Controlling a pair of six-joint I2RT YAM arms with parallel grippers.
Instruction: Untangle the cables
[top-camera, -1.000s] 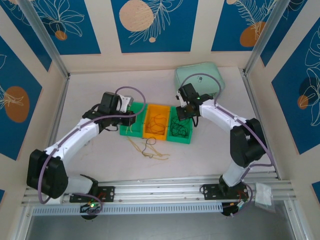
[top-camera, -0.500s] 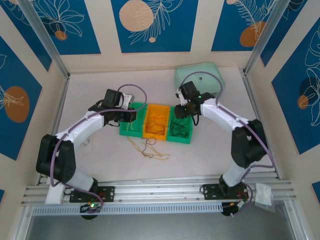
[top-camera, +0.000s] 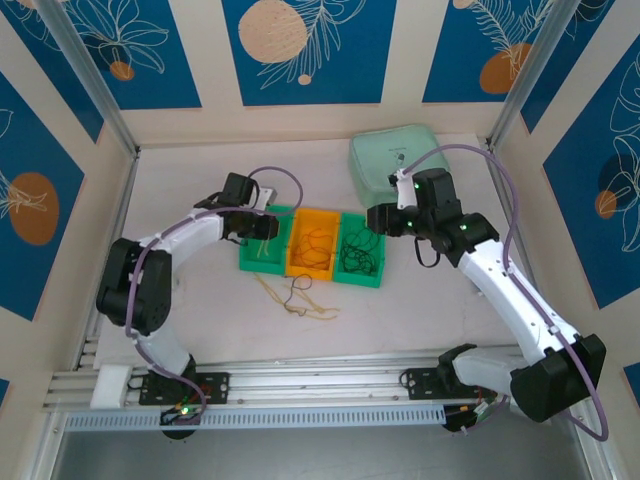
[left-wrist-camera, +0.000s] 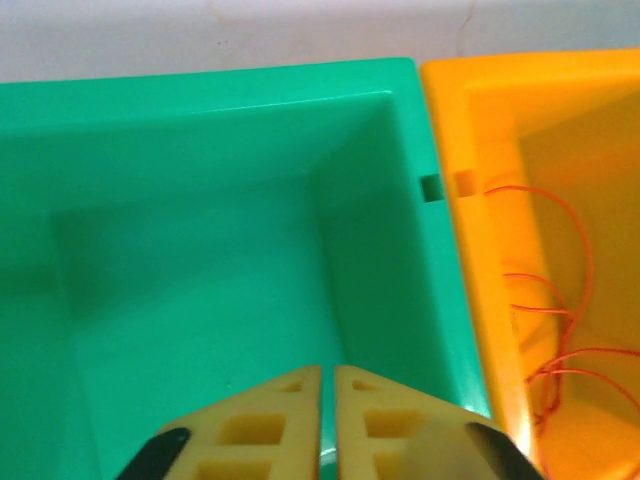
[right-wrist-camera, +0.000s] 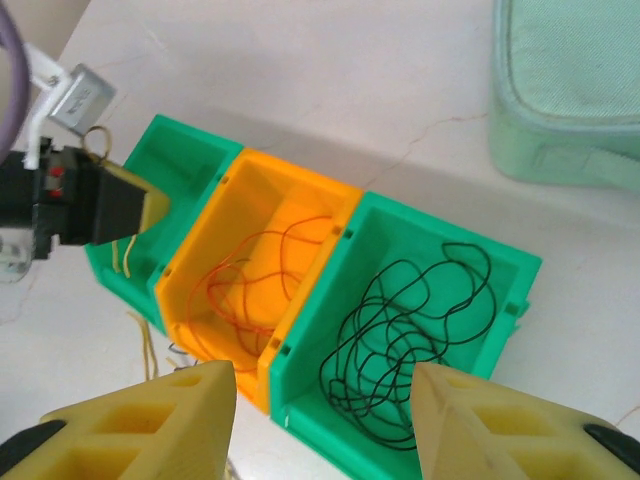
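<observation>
- Pale table; beige walls with blue leaf-print panels; mint pouch at the rear.
- Black cables lie in the right green bin, orange cables in the orange bin; loose strands lie on the table in front.
- Left gripper in the left green bin, jaws nearly together.
- Right gripper above the bins, jaws wide apart.

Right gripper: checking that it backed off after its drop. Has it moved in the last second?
Yes: the right gripper has shifted rightward, from over the right green bin to beside its right edge.
</observation>
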